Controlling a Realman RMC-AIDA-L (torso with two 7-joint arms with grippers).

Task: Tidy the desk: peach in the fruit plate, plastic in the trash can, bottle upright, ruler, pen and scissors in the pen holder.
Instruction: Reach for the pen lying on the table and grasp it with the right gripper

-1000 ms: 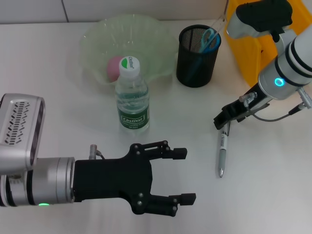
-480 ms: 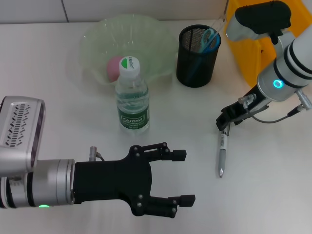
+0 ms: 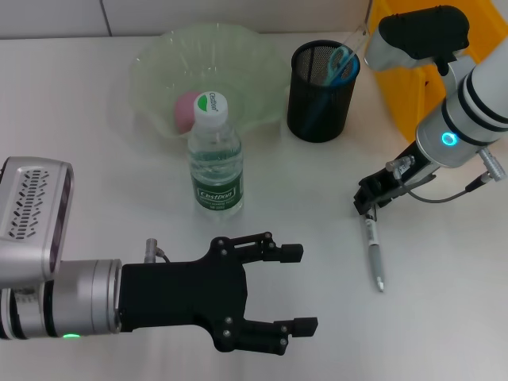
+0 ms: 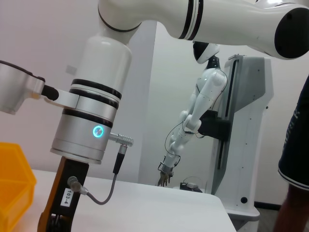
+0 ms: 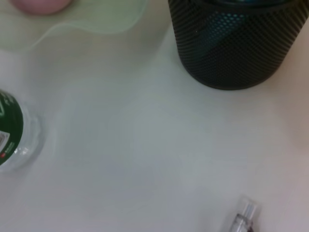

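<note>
The silver pen [image 3: 372,252] lies slanted on the white desk, its top end at my right gripper [image 3: 366,205], which is closing on it. In the right wrist view the pen [image 5: 243,216] shows only its end. The pink peach [image 3: 186,109] rests in the pale green fruit plate [image 3: 262,63]. The bottle [image 3: 214,159] stands upright in front of the plate. The black mesh pen holder [image 3: 321,99] holds the teal scissors [image 3: 342,63] and a clear ruler [image 3: 356,38]. My left gripper [image 3: 299,287] hovers open and empty near the front edge. The plastic is out of view.
The yellow trash can [image 3: 413,89] stands at the back right, behind my right arm. The right wrist view also shows the pen holder [image 5: 236,46], the bottle [image 5: 11,130] and the peach [image 5: 41,4].
The right gripper has closed further, and the pen has swung with it, its tip moving to the right. The left arm has not moved.
</note>
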